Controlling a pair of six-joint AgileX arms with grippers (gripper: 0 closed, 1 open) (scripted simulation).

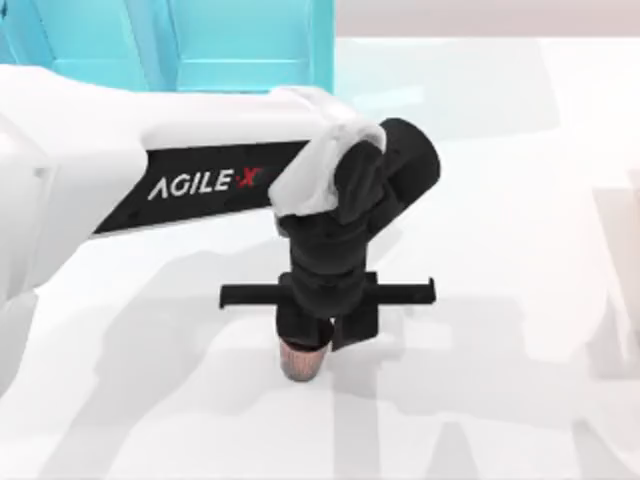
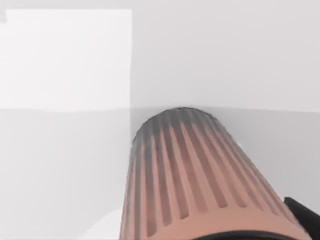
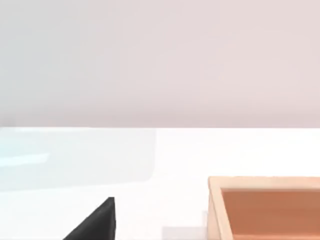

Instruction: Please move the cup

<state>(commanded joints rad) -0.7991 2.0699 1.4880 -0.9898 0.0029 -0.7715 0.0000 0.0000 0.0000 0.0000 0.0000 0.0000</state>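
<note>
left arm (image 1: pixel 150 170) overhead; its tool (image 1: pixel 325 335) clenched around the ribbed cup (image 1: pixel 302 360) above the table (image 1: pixel 500 300)

– Where does the top camera sit?
– High above the white desk (image 1: pixel 500 300), looking straight down, close over the left arm.
– And the left wrist camera?
– Very near the small brown ribbed cup (image 2: pixel 185 180), facing along its side. The top view has that cup (image 1: pixel 302 358) too.
– The right wrist one?
– Low, looking level across the desk at a tan wooden box (image 3: pixel 265 210).
</note>
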